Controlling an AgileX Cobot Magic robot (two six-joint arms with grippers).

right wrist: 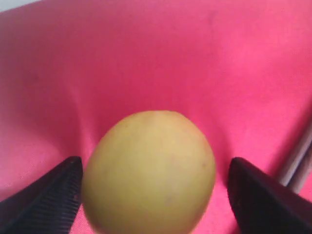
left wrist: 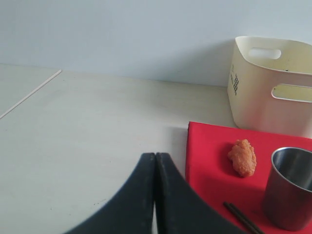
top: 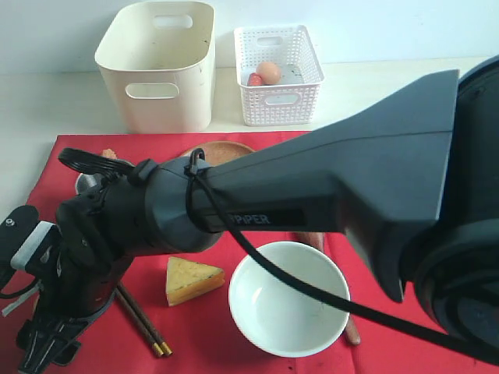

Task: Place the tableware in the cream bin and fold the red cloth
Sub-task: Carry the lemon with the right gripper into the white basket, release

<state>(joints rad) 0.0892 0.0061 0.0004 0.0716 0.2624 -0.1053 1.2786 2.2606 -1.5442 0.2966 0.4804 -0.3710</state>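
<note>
Red cloth [top: 156,144] lies flat under the bowl [top: 288,308], so folding must wait. Right gripper [right wrist: 153,195] straddles the lemon [right wrist: 148,146] at near left, jaws wide, probably to clear it; cream bin [top: 168,109] stands far left.

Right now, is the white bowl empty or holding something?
Empty: the bowl stands upright on the red cloth, its bare white inside showing.

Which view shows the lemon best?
Right wrist view: the lemon fills the frame, lying on the red cloth between the fingers of the open right tool. Exterior view: the right arm reaching across the front hides it. Left wrist view: not in frame.
</note>
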